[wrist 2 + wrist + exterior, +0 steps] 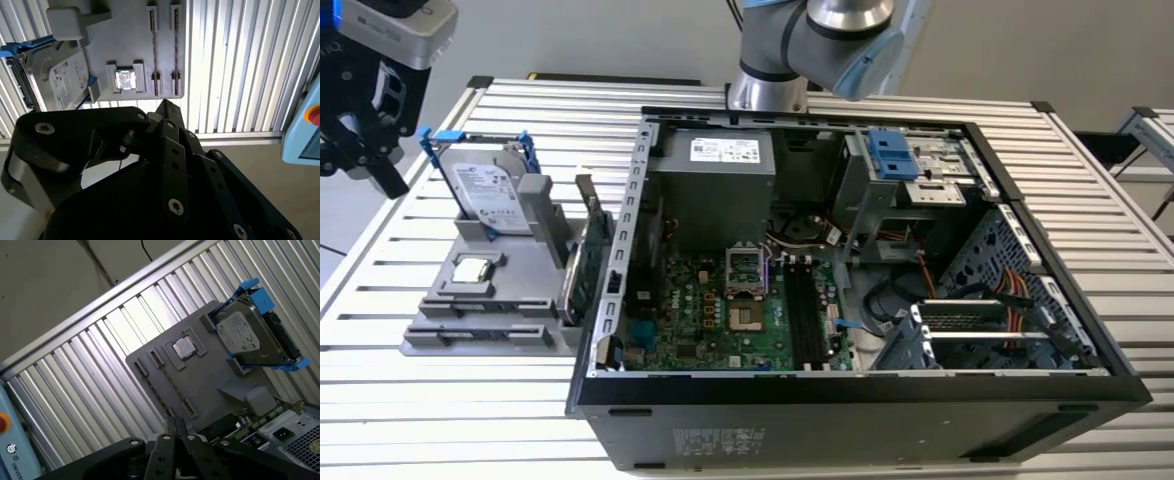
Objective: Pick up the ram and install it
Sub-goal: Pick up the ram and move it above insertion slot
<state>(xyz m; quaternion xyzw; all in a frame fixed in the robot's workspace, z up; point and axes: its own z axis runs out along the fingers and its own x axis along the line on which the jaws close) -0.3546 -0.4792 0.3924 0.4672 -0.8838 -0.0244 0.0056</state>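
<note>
My black gripper (383, 178) hangs at the exterior view's far left, above the table edge beside a grey parts holder (491, 338). Its fingers meet at one tip in both wrist views (166, 106) (175, 424), with nothing showing between them. The holder's two narrow slots (164, 50) lie below it and each hold a thin ram stick on edge. The open computer case (854, 395) lies in the middle of the table, its motherboard (720, 320) up, with long dark memory slots (803, 318) to the right of the processor socket.
On the holder stand a silver hard drive in a blue frame (491, 195), a small square chip (475, 268) and an upright green card with a metal bracket (594, 262). The arm's base (767, 85) rises behind the case. A blue box with a red button (306, 125) sits off the table.
</note>
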